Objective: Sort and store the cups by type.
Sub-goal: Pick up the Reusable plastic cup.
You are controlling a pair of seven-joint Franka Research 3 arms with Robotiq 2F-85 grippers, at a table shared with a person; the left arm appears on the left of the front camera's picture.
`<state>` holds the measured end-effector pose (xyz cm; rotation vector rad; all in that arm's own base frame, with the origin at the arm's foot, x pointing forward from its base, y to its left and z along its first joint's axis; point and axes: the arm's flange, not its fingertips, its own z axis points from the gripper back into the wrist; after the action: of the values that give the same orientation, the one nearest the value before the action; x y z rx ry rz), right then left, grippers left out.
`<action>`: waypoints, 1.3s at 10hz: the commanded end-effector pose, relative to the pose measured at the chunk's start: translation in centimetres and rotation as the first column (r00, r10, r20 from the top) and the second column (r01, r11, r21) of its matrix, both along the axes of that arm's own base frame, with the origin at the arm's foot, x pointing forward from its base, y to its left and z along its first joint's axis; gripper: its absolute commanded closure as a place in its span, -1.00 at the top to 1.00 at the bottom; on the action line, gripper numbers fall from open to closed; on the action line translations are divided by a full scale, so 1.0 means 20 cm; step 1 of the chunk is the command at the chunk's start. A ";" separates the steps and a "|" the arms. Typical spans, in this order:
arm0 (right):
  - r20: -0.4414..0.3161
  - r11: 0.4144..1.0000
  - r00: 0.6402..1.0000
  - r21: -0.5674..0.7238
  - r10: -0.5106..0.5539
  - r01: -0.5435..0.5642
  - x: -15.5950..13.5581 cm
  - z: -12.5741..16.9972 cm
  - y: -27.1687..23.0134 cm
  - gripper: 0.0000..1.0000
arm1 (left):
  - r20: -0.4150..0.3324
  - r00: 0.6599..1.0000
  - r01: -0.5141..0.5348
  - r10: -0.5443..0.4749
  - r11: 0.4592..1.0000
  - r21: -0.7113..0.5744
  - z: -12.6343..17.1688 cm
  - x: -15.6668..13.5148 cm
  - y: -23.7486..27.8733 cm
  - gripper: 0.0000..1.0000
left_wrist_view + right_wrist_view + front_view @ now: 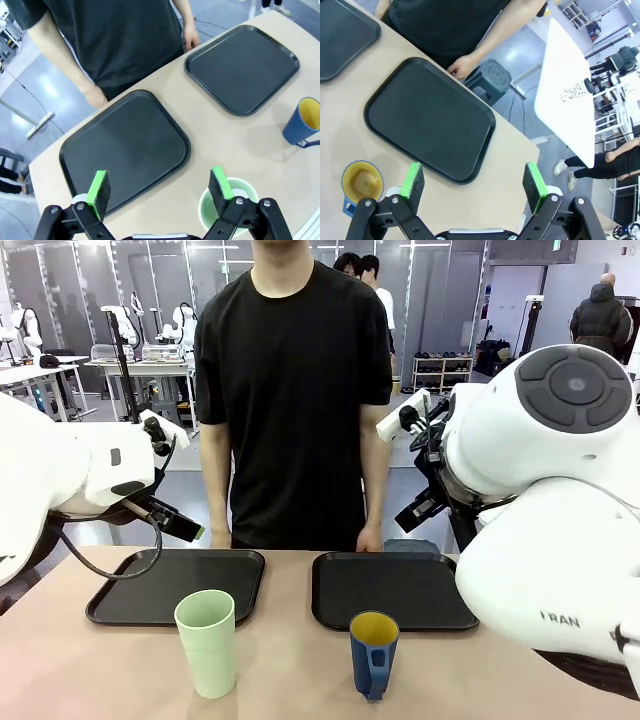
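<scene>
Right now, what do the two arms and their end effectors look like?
Both are glossy white with rounded joints. The right arm bears grey FRAN lettering; a black cable loops under the left arm. The left end effector and right end effector are black with green pads.

A robotics lab: a white left arm [60, 470] and right arm [540, 440] flank a beige table [290, 670], with equipment-laden work benches [140, 367] and a polished grey floor [30, 90] beyond.

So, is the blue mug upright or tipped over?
Upright. The blue mug stands on its base on the table, its open yellow mouth facing up.
</scene>
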<state>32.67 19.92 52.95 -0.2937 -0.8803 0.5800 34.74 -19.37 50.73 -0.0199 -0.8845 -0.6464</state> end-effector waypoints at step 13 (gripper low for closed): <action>-0.161 0.948 0.944 0.091 -0.290 0.306 0.35 -0.24 -0.51 1.00 | -0.109 0.961 -0.251 0.252 0.968 0.030 -0.33 0.21 0.59 1.00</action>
<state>38.64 9.96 48.94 -0.2752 -0.7190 0.3146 40.27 -8.77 45.92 0.0624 -0.7521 -0.4118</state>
